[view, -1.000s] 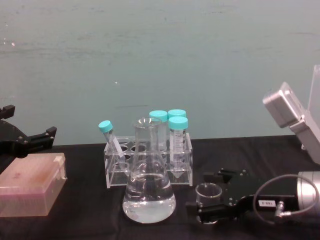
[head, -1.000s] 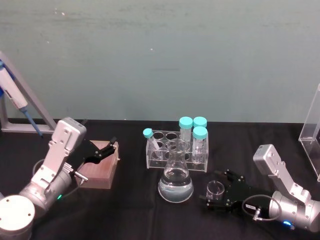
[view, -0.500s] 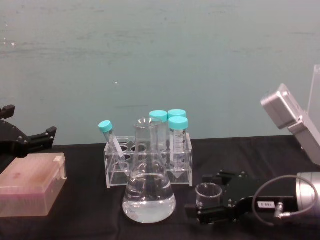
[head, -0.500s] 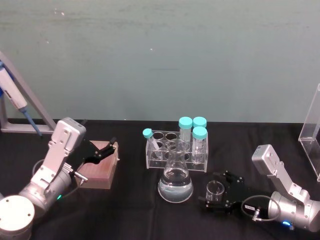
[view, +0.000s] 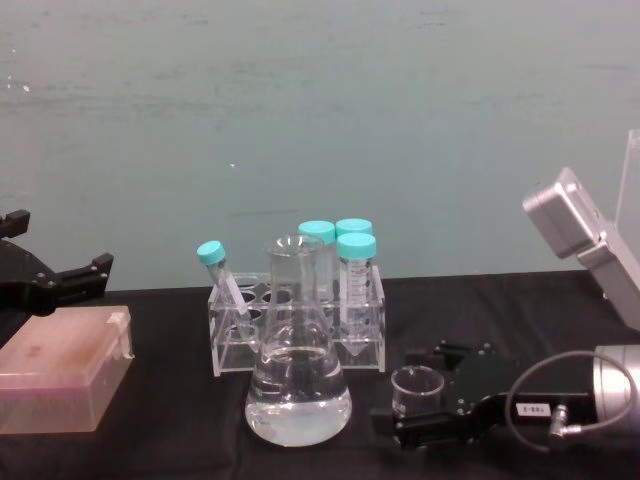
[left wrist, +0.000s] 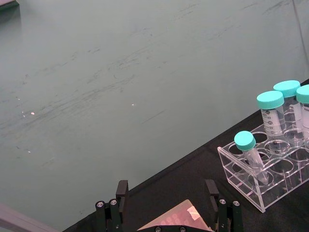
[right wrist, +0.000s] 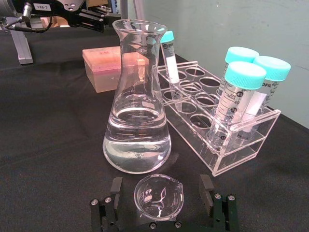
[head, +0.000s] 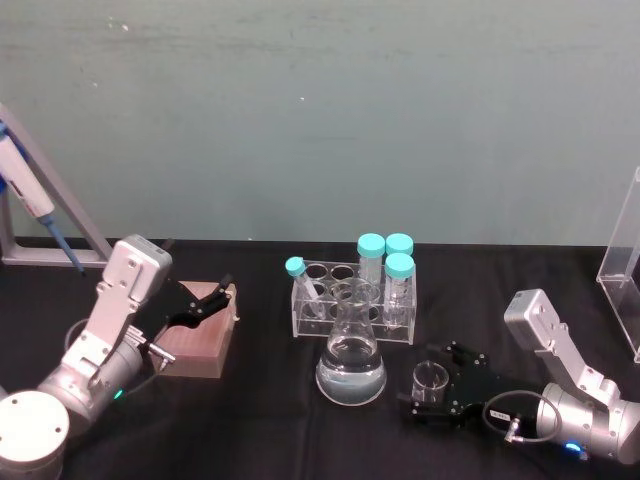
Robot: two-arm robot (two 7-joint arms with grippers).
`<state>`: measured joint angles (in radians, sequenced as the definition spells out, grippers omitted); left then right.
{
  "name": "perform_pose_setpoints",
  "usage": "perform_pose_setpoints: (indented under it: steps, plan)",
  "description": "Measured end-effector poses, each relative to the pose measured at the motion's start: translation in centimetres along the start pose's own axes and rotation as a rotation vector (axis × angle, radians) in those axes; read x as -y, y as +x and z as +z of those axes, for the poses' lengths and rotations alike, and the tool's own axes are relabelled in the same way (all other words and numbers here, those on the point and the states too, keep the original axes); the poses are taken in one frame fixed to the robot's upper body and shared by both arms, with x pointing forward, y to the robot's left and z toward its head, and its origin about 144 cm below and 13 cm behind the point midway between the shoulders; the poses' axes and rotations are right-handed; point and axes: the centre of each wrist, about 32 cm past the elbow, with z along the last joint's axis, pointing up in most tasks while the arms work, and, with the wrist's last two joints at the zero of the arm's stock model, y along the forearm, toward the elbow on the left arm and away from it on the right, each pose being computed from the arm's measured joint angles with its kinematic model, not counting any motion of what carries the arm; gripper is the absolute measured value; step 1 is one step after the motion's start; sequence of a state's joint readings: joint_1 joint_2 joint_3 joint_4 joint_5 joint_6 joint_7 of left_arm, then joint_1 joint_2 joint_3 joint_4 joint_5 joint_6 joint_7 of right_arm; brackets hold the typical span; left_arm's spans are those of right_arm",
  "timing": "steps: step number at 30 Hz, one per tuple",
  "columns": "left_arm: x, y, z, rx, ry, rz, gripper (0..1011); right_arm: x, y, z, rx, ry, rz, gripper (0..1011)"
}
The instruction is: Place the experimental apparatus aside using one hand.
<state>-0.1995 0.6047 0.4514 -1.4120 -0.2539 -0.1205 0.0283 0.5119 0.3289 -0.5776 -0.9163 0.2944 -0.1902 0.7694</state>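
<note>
the right gripper (head: 424, 383) lies low on the black table (head: 270, 430), reaching in from the near right with its silver wrist (head: 590, 425) almost level with the tabletop and its grey camera block (head: 535, 320) jutting up behind. its fingers are spread, one on each side of the small glass beaker (right wrist: 158, 197). the right wrist view shows a gap between glass and finger on both sides, so the pincer is parted around the beaker, not clamped on it. the beaker stands upright on the table, just right of the conical flask (head: 351, 365), which is part filled with clear liquid. behind the flask sits the clear tube rack (view: 228, 352) with teal-capped tubes.

the left gripper (head: 222, 293) is well apart at the left, its arm slanting up from the near left corner. its fingers are spread and it hangs over the far edge of a pinkish box (head: 195, 345), gripping nothing.
</note>
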Motion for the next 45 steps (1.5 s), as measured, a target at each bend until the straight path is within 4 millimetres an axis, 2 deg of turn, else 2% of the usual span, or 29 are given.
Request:
perform_pose_setpoints:
  steps: [6,12,25,45]
  plan:
    - [0.00,0.00,0.00,0.000,0.000,0.000,1000,0.01,-0.01,0.00,0.000,0.001,-0.001,994]
    - [0.00,0.00,0.00,0.000,0.000,0.000,1000,0.00,-0.01,0.00,0.001,0.001,-0.001,892]
    - [0.00,0.00,0.00,0.000,0.000,0.000,1000,0.01,-0.01,0.00,0.001,0.001,-0.002,490]
    - [0.00,0.00,0.00,0.000,0.000,0.000,1000,0.27,-0.06,0.20,0.018,0.007,-0.034,469]
